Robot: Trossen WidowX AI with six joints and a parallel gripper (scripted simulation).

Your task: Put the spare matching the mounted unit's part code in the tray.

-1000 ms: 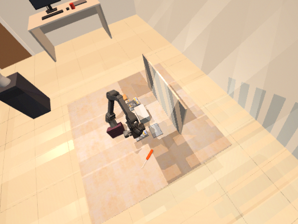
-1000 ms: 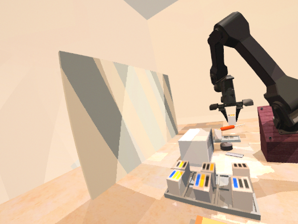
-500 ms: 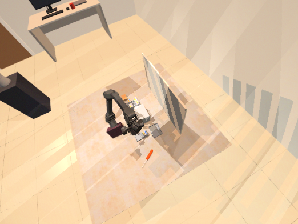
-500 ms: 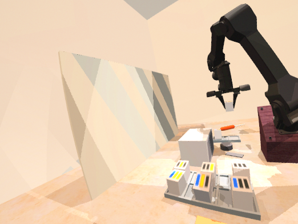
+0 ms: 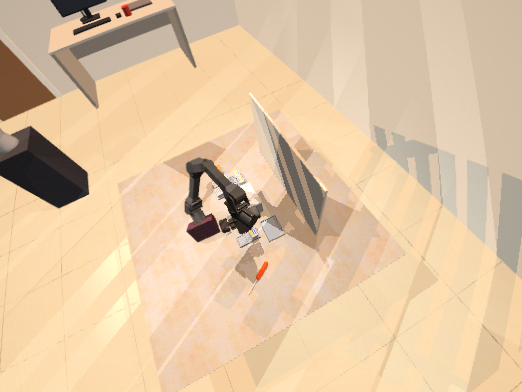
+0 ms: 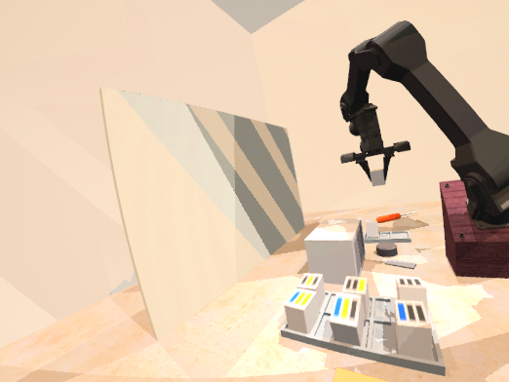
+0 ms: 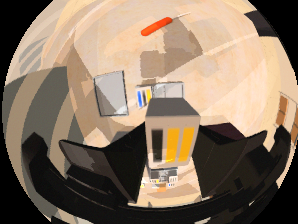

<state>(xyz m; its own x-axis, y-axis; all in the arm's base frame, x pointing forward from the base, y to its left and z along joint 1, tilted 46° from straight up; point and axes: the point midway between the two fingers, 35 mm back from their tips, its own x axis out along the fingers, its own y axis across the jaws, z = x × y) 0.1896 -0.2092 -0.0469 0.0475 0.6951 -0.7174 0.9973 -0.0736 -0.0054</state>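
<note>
My gripper point(image 6: 377, 176) point(image 7: 167, 124) is shut on a pale box-shaped unit point(image 6: 378, 179) point(image 7: 161, 122) and holds it in the air. The face toward the wrist camera shows one black and two orange-yellow stripes. Below it, a two-compartment grey tray point(image 6: 402, 240) point(image 7: 169, 82) holds a unit point(image 6: 371, 229) point(image 7: 144, 97) with blue, black and yellow stripes at one end. A flat grey square with a dark rim point(image 5: 272, 228) point(image 7: 111, 94) lies beside it. Several striped units, such as this blue-yellow one point(image 6: 345, 319), stand in a large grey rack point(image 6: 361, 352). I cannot tell which unit is the mounted one.
A pale housing point(image 6: 332, 255) stands between the rack and the small tray. A tall upright panel point(image 5: 295, 175) point(image 6: 195, 195) stands alongside. A black disc point(image 6: 386, 249), a small grey bar point(image 6: 401, 264) and an orange screwdriver point(image 5: 262, 270) point(image 6: 388, 217) point(image 7: 156, 26) lie nearby.
</note>
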